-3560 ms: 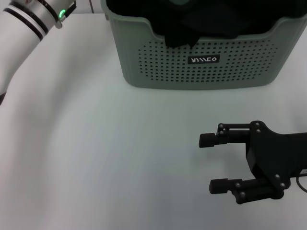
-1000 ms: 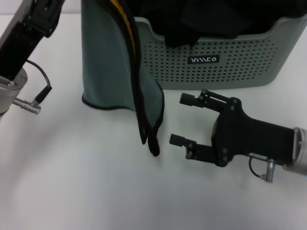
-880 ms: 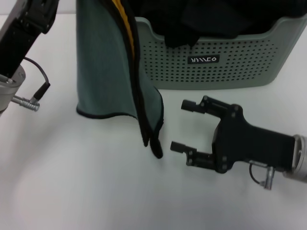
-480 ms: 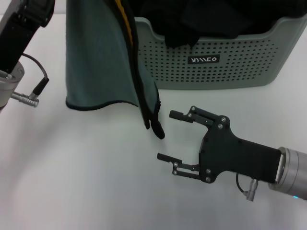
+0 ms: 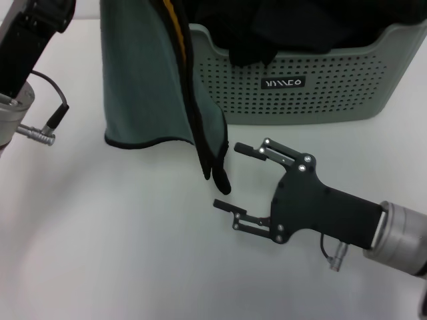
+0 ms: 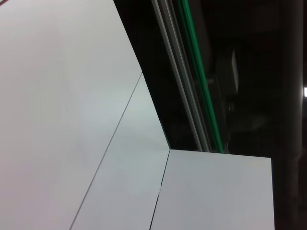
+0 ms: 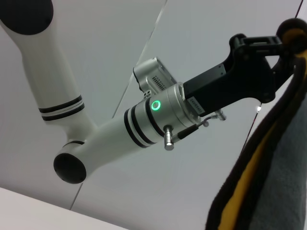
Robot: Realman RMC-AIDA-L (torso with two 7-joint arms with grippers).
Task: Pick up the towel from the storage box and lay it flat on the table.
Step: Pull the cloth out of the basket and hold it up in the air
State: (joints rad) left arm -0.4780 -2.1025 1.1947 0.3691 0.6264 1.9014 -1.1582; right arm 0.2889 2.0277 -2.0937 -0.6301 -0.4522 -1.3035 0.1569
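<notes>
a: where's the right pincer?

b: low over the plain white worktop, jaws spread wide, the dangling black-trimmed corner of the mustard-and-grey-teal square towel just between its tips.

a: and the left pincer?

b: up high, clamped on the towel's top edge, seen from the right wrist. the sage-green perforated plastic storage box sits behind, black cloths inside.

a: risk?

b: the folded corner may swing clear, so the jaws close on air or pinch both layers, leaving it bunched.

Towel hangs left of storage box.
</notes>
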